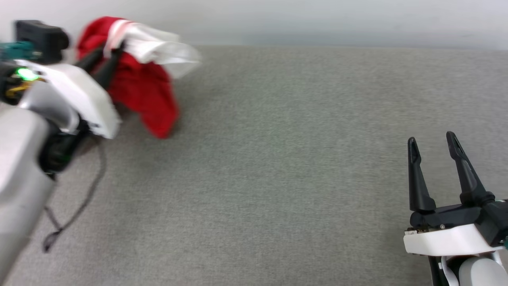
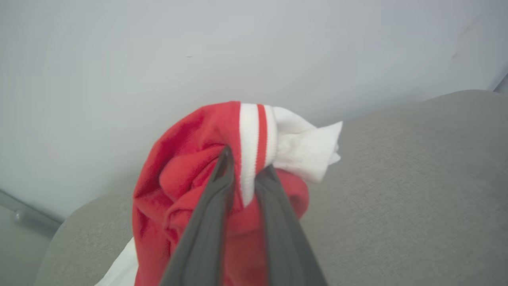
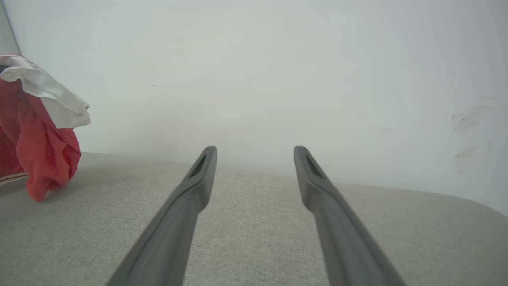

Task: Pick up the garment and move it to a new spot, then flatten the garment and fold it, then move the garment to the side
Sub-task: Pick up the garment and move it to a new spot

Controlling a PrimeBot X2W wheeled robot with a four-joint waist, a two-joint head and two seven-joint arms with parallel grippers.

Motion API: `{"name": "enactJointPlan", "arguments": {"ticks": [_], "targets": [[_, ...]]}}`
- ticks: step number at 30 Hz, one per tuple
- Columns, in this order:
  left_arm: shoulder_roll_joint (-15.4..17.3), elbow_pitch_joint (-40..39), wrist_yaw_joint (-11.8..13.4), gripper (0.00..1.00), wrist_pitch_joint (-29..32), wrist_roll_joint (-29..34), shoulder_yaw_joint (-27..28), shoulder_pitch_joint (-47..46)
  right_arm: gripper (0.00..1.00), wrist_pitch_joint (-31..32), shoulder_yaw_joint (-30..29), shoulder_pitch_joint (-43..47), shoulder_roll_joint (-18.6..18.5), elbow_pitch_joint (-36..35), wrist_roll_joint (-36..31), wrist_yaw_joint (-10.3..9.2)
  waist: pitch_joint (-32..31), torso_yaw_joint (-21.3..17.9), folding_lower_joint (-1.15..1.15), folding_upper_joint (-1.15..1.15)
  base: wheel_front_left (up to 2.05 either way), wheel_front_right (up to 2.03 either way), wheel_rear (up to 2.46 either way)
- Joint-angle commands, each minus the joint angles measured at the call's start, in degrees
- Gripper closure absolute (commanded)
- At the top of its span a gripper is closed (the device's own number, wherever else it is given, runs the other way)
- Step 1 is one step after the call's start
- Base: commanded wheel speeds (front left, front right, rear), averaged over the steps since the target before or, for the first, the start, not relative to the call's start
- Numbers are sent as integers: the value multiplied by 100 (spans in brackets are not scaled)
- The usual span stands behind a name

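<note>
Left gripper (image 2: 246,161), clamped on only the striped sleeve trim (image 2: 251,135) of the red jersey (image 2: 178,171), may lose the bulk hanging below it, while the right gripper (image 1: 431,138) stands apart, empty.

The left gripper (image 1: 109,51) reaches up at the far left, its 2 fingers pinched close on the garment (image 1: 139,87). Its pale arm (image 1: 20,171) rises from the lower left. The right gripper (image 1: 431,138) rests low at the right, its 2 fingers spread wide and holding nothing.

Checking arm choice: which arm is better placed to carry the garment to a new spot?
Left. The left claw grips the garment at its striped trim; the right claw is open, empty, far from it.
</note>
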Motion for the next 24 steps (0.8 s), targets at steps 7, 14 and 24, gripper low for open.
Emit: {"name": "enactJointPlan", "arguments": {"ticks": [7,14,24], "targets": [[-725,-649,545,100,-122,97,-184,178,0,-12,-65,29,6,24,117,-2,-217,-428,1,0,0,0,0],[-1516,-811,887,100,-375,439,-753,542,0,-12,-192,33,5,69,210,-2,-275,-830,1,0,0,0,0],[-2643,-259,745,100,-359,729,-2236,1780,0,-12,-341,104,6,199,285,-2,-461,-1078,1,0,0,0,0]]}}
